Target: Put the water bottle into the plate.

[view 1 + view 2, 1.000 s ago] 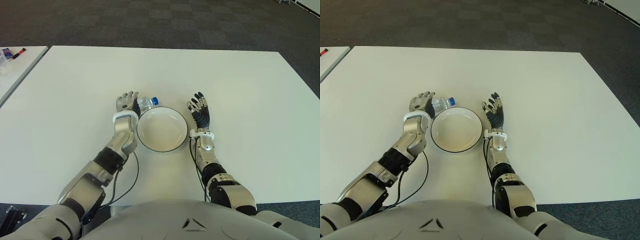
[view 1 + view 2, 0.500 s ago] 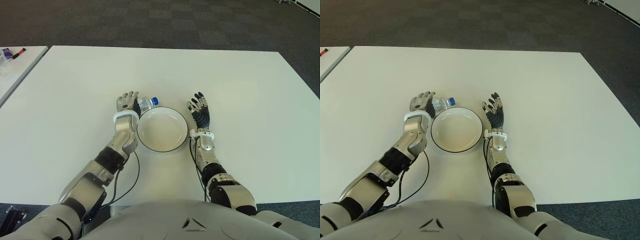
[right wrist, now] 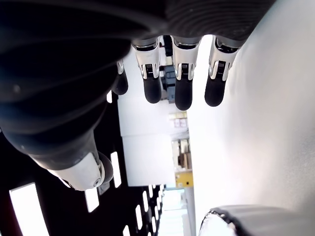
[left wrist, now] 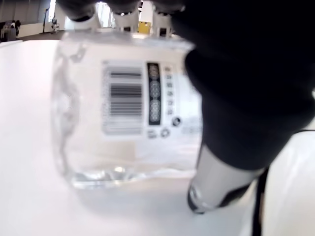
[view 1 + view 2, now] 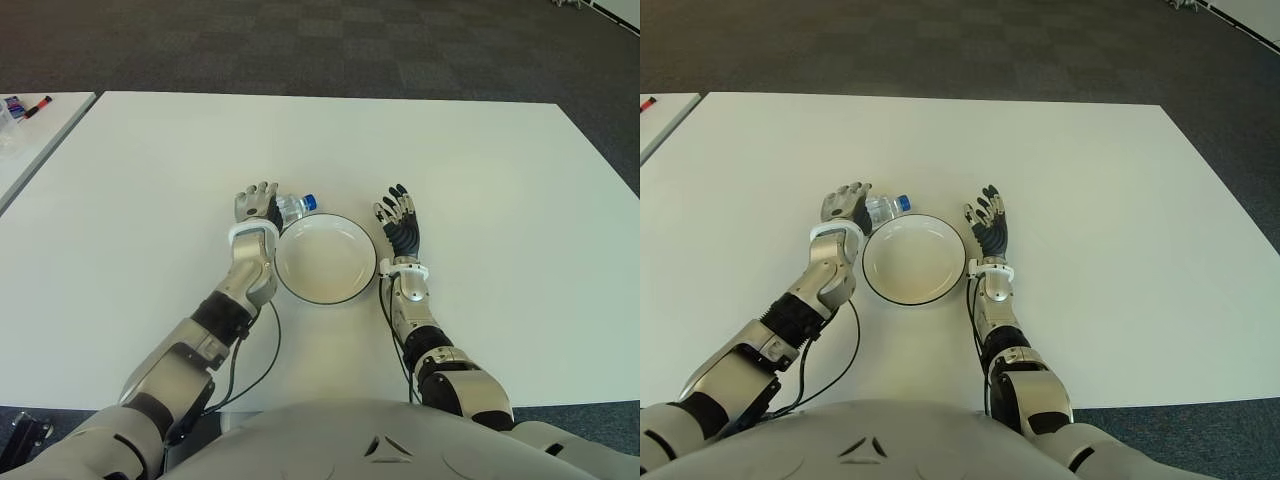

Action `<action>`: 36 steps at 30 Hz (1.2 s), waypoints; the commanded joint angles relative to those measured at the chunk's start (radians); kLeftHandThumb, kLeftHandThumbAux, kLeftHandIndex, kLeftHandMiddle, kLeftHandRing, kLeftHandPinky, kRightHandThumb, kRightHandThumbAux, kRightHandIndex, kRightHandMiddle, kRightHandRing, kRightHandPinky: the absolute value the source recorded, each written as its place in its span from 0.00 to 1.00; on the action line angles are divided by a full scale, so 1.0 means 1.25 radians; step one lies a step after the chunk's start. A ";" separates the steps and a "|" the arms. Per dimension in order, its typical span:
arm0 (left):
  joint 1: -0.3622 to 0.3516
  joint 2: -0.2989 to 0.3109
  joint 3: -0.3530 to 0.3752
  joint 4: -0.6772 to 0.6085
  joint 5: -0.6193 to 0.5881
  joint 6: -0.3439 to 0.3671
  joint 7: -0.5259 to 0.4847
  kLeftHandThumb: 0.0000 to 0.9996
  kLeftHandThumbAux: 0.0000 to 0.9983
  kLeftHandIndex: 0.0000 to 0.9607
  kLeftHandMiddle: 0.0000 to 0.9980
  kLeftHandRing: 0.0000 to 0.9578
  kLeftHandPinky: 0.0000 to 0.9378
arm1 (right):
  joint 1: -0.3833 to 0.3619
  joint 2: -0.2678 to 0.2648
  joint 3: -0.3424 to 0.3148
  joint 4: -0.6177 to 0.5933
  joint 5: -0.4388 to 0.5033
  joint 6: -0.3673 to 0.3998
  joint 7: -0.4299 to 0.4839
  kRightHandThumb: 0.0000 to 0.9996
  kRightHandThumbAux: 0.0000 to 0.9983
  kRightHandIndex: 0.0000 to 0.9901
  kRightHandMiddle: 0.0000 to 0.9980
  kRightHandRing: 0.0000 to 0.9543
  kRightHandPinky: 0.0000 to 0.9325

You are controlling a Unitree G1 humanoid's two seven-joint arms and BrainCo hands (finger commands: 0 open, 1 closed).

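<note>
1 water bottle (image 5: 293,206) at open left hand (image 5: 256,205), beside 1 plate (image 5: 325,258); right hand (image 5: 402,220) spread.

White tabletop on dark carpet

The wide white tabletop (image 5: 480,180) fills most of the view — beyond its far edge lies dark grey carpet (image 5: 330,45) in a faint checker of squares. A second white table (image 5: 30,135) stands just beside it on the left — markers (image 5: 30,106) lie on it.
</note>
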 commanded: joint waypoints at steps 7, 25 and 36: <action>0.012 -0.010 -0.010 0.023 -0.017 -0.014 0.005 0.00 0.89 0.00 0.00 0.00 0.08 | 0.051 0.032 -0.006 0.031 0.010 0.044 0.004 0.05 0.71 0.08 0.13 0.14 0.19; 0.027 -0.003 -0.002 0.040 -0.023 -0.072 0.100 0.19 0.81 0.00 0.09 0.11 0.22 | 0.052 0.036 -0.007 0.032 0.012 0.035 0.004 0.05 0.73 0.08 0.14 0.15 0.20; 0.032 -0.008 0.008 0.049 -0.033 -0.080 0.133 0.47 0.71 0.00 0.14 0.17 0.25 | 0.053 0.035 -0.006 0.029 0.012 0.037 0.007 0.04 0.73 0.08 0.13 0.15 0.19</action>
